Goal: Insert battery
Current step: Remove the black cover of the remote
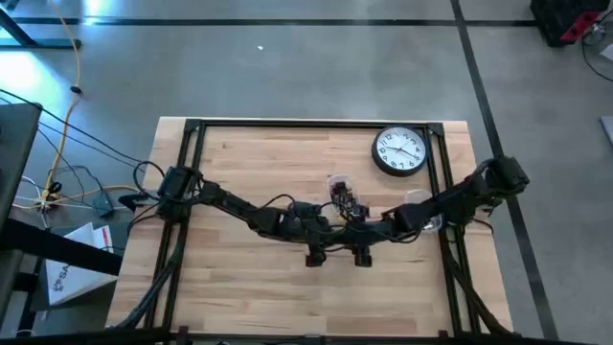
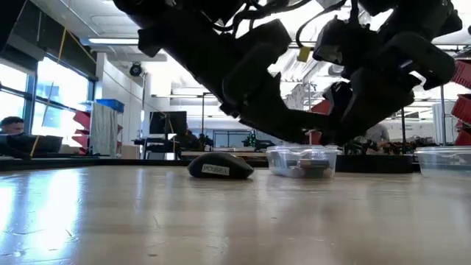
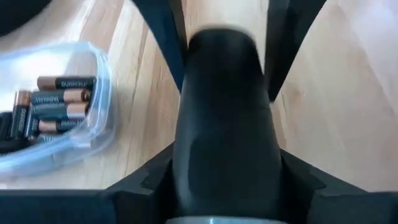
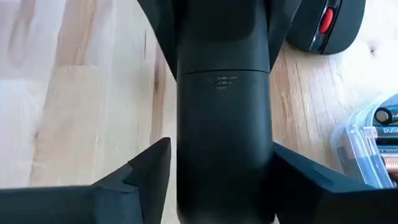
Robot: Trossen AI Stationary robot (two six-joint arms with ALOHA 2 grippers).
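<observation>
Both arms meet over the table's middle, held above the wood. My left gripper is shut on a black oblong body with a rounded end. My right gripper is shut on a black body with a cover seam and a small ribbed mark. Whether these are two ends of one device I cannot tell. Batteries lie loose in a clear tub just beyond the grippers. A black mouse with a red wheel rests flat on the table. My left gripper pinches the black body's two long sides between its fingers, which run along it. The rounded end lies between the fingers and the body reaches back toward the wrist. It hangs clear of the wood. My right gripper holds the black body by its two long sides, one finger on each side, running along it. The seam of the cover faces the camera. The body sits clear of the table.
A round wall clock lies at the table's far right. A second clear tub stands under the right arm and shows at the right of the low view. Bare wood lies toward the near edge.
</observation>
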